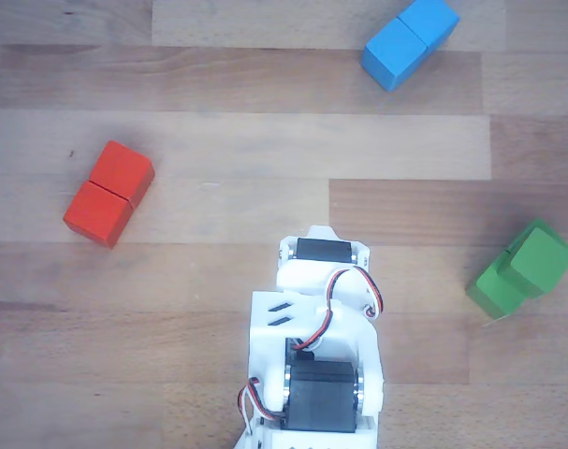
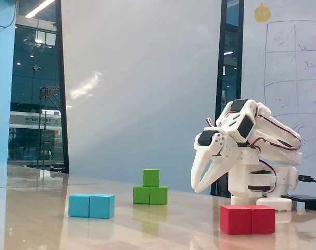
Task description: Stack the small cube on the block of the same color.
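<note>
The small green cube [image 1: 543, 260] sits on top of the green double block [image 1: 487, 286] at the right of the other view. In the fixed view the cube [image 2: 151, 177] rests on the block [image 2: 150, 195], slightly left of its middle. My gripper [image 2: 198, 188] hangs folded down just above the table, well apart from the green stack, with its fingertips together and nothing between them. In the other view only the arm's white body [image 1: 316, 318] shows from above; the fingertips are hidden under it.
A red double block [image 1: 109, 193] lies at the left and a blue double block [image 1: 410, 42] at the top of the other view. In the fixed view the red block [image 2: 248, 219] lies in front of the arm base and the blue one [image 2: 91, 205] at the left.
</note>
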{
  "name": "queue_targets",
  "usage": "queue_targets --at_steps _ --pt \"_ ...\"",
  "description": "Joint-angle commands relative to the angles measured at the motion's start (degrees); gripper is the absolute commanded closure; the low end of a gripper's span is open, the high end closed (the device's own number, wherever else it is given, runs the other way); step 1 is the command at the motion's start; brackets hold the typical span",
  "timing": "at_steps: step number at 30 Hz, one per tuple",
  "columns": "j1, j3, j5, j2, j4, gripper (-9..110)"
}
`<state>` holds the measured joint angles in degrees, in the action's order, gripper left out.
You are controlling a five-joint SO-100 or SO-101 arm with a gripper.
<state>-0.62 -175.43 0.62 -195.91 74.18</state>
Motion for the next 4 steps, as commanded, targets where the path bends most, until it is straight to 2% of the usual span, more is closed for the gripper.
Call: queue_targets --at_steps 1,4 --pt "0.1 0.9 0.3 -1.7 0.5 102" --pt "0.1 0.9 0.3 -1.7 0.6 102"
